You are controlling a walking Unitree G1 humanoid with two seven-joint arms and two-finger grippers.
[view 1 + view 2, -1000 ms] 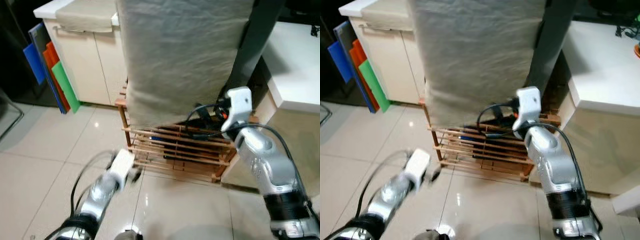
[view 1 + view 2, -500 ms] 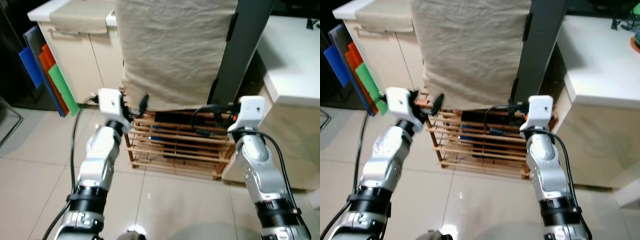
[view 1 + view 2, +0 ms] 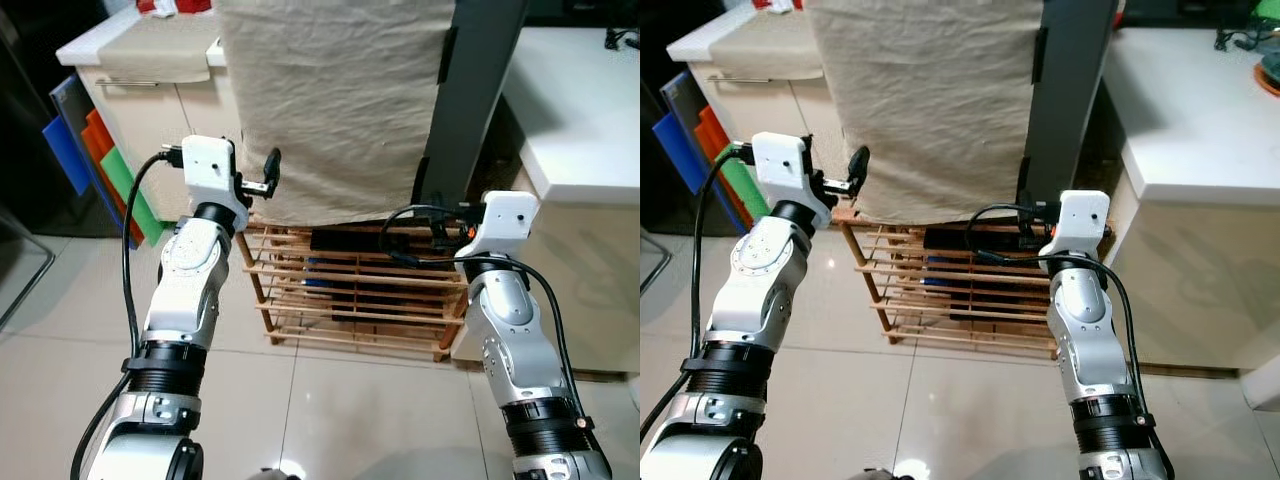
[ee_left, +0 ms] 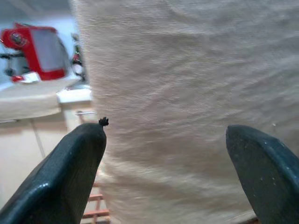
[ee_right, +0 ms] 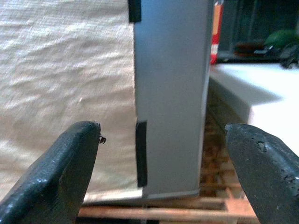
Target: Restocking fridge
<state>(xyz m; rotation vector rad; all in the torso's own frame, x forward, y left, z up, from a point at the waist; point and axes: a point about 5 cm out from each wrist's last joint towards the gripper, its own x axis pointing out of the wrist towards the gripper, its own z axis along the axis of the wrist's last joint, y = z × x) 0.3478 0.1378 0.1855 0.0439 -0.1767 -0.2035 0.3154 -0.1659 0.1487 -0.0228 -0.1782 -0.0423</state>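
The fridge [image 3: 470, 90], a grey upright body, stands on a low wooden slat rack [image 3: 350, 290], its front draped with a beige cloth [image 3: 340, 100]. Both arms are raised toward it, probably to reach the cloth or door. The left gripper [image 3: 268, 172] hovers near the cloth's lower left edge, fingers [image 4: 70, 177] spread wide and empty. The right gripper [image 5: 163, 163] faces the fridge's grey edge, fingers parted, holding nothing. A white bench [image 3: 570, 110] crowds the right side, a cream cabinet [image 3: 160, 110] the left; open tiled floor [image 3: 330, 400] lies near.
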